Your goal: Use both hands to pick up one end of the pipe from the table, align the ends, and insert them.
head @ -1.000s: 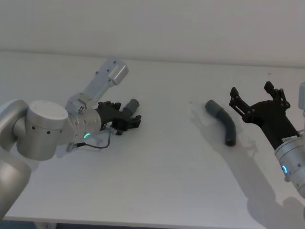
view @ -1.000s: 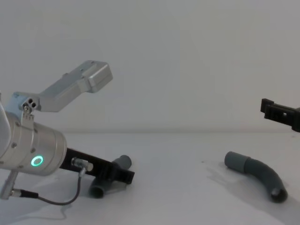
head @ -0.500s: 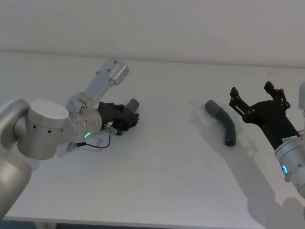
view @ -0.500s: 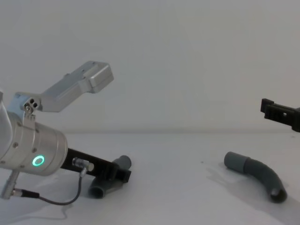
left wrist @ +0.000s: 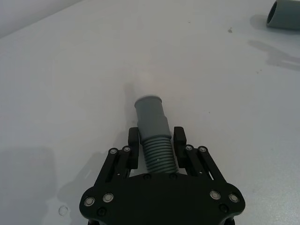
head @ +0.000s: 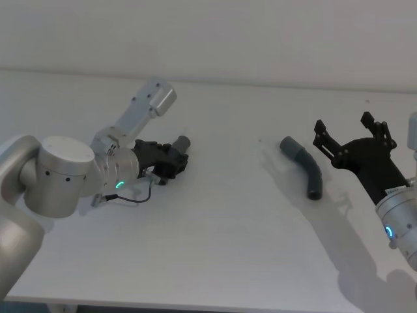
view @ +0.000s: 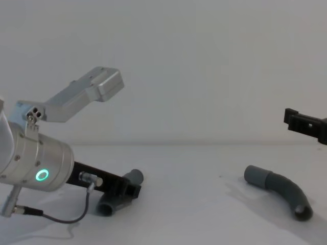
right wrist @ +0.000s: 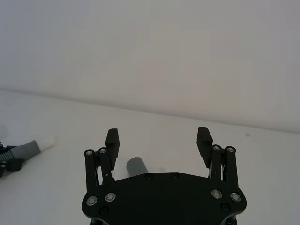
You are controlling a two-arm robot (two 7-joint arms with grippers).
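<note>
Two curved dark-grey pipe pieces lie on the white table (head: 228, 254). My left gripper (head: 177, 162) (left wrist: 156, 137) (view: 127, 190) sits low at the left, shut on the ribbed middle of the left piece (head: 183, 141) (left wrist: 151, 117) (view: 134, 177). Its smooth cuff sticks out past the fingertips, and a pale patch of light on the table shows past it in the right wrist view. The right piece (head: 307, 168) (view: 283, 190) (right wrist: 136, 165) lies free on the table. My right gripper (head: 348, 127) (right wrist: 158, 140) (view: 302, 121) hovers above the table just right of it, open, with nothing between its fingers.
A plain white wall rises behind the table's far edge. A thin black cable (view: 56, 218) loops under my left wrist. The table's front edge (head: 195, 303) runs close to my body.
My left gripper's fingers have drawn together onto the ribbed part of the left pipe piece. The right arm and the right piece have not moved.
</note>
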